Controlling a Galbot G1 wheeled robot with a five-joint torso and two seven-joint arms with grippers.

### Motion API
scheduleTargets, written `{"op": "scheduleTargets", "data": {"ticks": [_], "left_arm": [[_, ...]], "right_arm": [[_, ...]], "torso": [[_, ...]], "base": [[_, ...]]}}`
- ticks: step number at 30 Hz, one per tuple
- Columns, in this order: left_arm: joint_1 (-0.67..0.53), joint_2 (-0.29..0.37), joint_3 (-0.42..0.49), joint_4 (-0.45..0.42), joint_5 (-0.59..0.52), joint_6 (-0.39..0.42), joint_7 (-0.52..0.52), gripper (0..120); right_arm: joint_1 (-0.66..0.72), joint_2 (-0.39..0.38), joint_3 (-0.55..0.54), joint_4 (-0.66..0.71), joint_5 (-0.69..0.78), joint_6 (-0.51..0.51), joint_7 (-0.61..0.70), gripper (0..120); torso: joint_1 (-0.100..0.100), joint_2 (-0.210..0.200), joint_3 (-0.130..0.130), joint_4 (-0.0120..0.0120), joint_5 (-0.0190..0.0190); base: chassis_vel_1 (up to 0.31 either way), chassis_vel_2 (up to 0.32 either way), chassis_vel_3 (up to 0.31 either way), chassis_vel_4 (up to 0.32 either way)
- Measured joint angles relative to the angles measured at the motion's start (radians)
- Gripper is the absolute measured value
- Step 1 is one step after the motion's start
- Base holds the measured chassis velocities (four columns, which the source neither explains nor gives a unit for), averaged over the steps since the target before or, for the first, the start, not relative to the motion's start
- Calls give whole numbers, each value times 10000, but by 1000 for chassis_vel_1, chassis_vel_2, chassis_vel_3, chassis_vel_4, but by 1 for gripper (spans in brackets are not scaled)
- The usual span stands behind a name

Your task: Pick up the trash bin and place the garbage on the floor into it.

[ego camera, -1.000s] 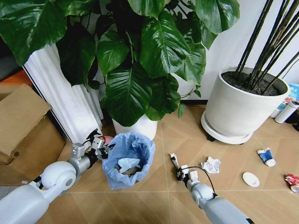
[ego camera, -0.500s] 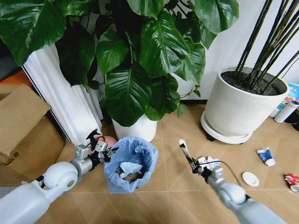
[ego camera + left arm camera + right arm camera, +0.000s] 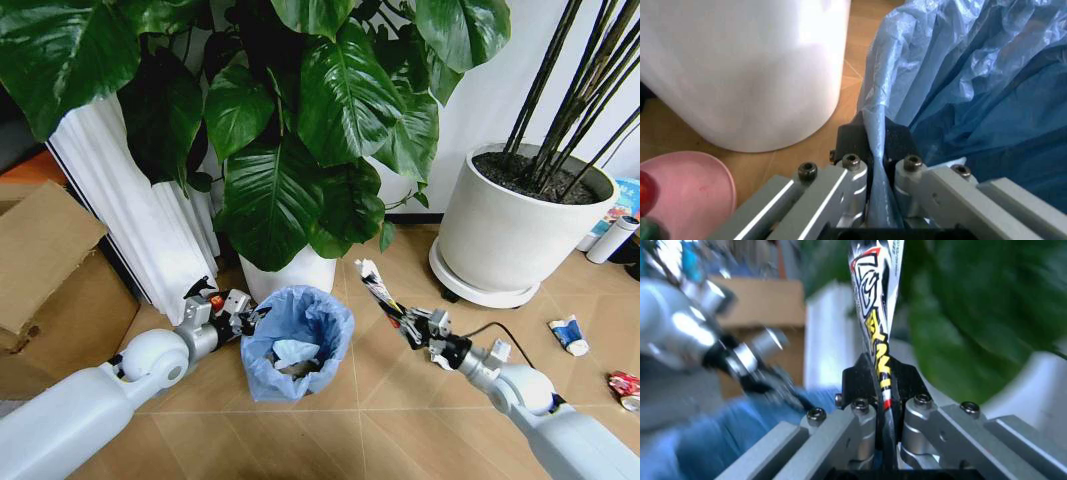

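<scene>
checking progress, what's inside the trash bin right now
Inside the trash bin, a white paper wad lies on the blue liner with a darker scrap beside it. The liner folds cover the bottom, so anything beneath is hidden.

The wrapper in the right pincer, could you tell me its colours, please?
The wrapper is white with black, red and yellow print, clearest in the right wrist view.
</scene>
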Motion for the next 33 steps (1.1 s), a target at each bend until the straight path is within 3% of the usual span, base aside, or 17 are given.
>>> {"op": "scheduleTargets", "data": {"ticks": [2,8,18,21,24,33], "left_arm": [[-36,-70,48,1,-39,13,-44,0],[-59,-83,41,-237,-214,53,-147,0],[-233,-121,133,-413,-381,108,-249,0],[-266,-127,145,-434,-407,125,-274,0],[-322,-131,154,-491,-475,157,-329,0],[-360,-141,149,-468,-572,173,-348,0]], "right_arm": [[667,328,-836,67,302,-71,-32,0],[1530,895,-1935,-481,343,-96,45,0],[1986,1434,-3255,-1183,22,-292,496,0],[1988,1368,-3284,-1169,-22,-324,515,7],[1943,1216,-3203,-1145,-75,-370,534,26],[1843,834,-2936,-931,-58,-390,447,56]], "torso": [[0,0,0,1,0],[0,0,0,3,1],[0,0,0,2,1],[0,0,0,1,2],[0,0,0,-2,1],[0,0,-1,0,3]], "base": [[0,0,0,0],[0,0,0,0],[0,0,0,0],[0,0,0,0],[0,0,0,0],[0,0,0,0]]}}
